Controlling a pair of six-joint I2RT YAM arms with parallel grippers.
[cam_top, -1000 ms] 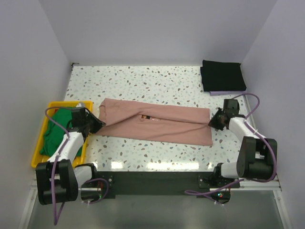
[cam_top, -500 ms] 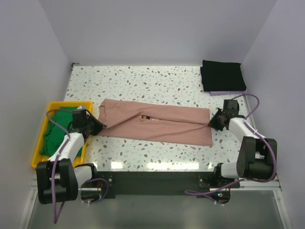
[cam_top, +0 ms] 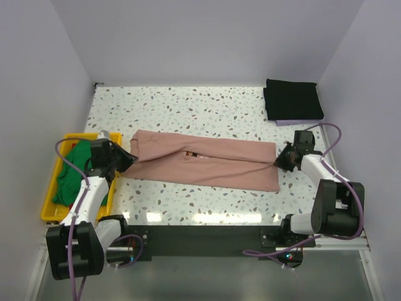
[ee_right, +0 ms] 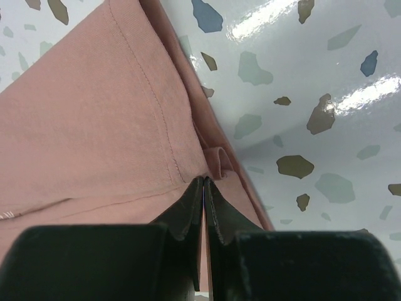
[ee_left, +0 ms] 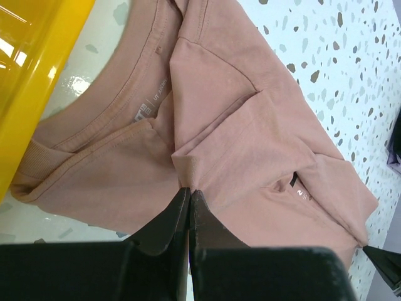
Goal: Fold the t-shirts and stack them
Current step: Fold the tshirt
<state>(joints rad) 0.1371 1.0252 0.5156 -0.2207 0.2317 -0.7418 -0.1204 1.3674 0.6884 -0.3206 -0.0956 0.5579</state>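
Note:
A pink t-shirt (cam_top: 207, 163) lies folded into a long strip across the middle of the table, collar end at the left. My left gripper (cam_top: 130, 158) is shut on a pinch of cloth at the collar end; up close its jaws (ee_left: 190, 190) meet on a fold of the pink t-shirt (ee_left: 238, 125). At the strip's right end my right gripper (cam_top: 280, 159) is shut on the hem, jaws (ee_right: 203, 180) closed over the pink t-shirt (ee_right: 94, 113). A folded black t-shirt (cam_top: 292, 99) rests at the back right on a purple one. A green t-shirt (cam_top: 74, 170) fills the yellow bin.
The yellow bin (cam_top: 52, 188) stands at the table's left edge beside my left arm; its wall (ee_left: 31, 69) shows close to the collar. White walls enclose the terrazzo table (cam_top: 188, 106) on three sides.
My left gripper has risen slightly with the collar end pinched. The right gripper has stayed put.

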